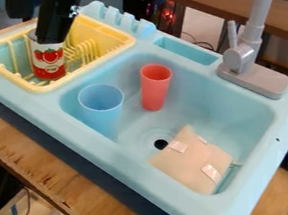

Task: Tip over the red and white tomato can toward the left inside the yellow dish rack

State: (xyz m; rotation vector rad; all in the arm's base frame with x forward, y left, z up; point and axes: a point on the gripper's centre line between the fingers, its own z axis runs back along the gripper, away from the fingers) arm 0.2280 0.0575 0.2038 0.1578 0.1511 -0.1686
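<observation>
Where tool (50, 42) overlaps can (48, 68) in yellow rack (107, 36), can't tell if clamped; label (46, 56): red fruit, perhaps tomatoes.

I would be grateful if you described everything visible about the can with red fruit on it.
The can is a cylinder, white towards the top and red below, with red fruit and green leaves pictured on its side. It stands roughly upright, leaning slightly, near the front of the yellow dish rack, beside the rack's prongs. The black gripper comes down at its top and hides much of the rim; whether it grips the can is unclear, as is the can's material.
</observation>
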